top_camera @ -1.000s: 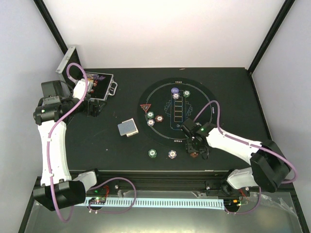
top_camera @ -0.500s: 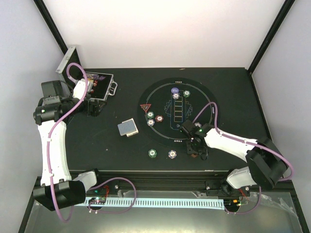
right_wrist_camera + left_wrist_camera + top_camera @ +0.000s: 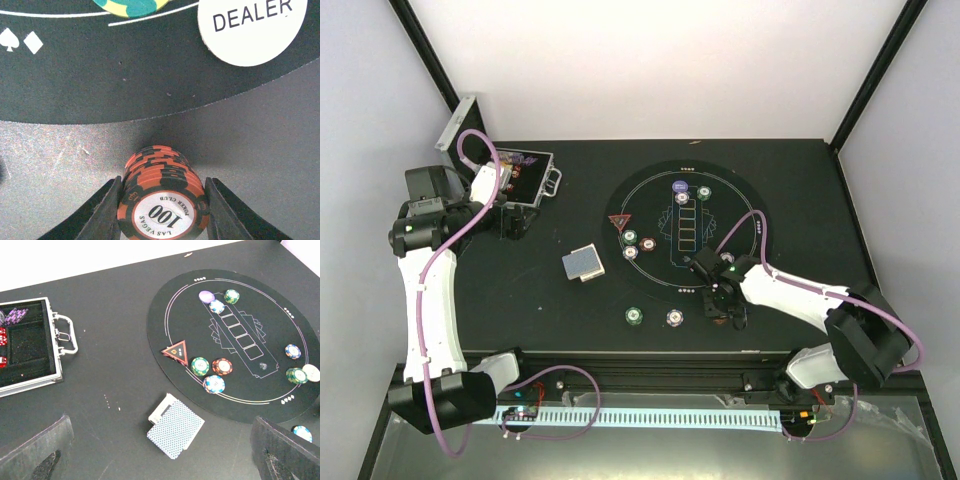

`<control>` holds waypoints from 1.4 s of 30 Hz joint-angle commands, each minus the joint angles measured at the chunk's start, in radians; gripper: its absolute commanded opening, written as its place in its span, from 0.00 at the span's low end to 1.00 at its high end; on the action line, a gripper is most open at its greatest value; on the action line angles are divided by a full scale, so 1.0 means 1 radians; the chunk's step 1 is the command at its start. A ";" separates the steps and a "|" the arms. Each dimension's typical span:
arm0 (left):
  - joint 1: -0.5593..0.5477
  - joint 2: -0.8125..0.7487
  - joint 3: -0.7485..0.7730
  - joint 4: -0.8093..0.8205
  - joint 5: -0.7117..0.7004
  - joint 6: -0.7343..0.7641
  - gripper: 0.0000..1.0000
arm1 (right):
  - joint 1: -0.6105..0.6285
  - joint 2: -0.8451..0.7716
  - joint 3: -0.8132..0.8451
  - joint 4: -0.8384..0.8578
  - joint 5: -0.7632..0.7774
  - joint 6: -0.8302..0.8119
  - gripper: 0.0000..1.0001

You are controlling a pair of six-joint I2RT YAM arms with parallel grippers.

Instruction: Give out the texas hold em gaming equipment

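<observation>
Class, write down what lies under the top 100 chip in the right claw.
Under the 100 chip sits a stack of orange-red chips, standing on the grey table between the right claw's fingers. What lies beneath the stack is covered.

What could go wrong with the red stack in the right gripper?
The red chip stack is several chips tall and pinched only at its sides by the right gripper; lower chips could slip and scatter. It is just off the mat, near the DEALER button, so a low sweep might knock that.
</observation>
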 commanded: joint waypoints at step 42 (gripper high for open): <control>0.006 0.039 0.028 0.034 0.023 0.002 0.99 | -0.499 0.989 1.516 -0.300 0.088 -0.256 0.18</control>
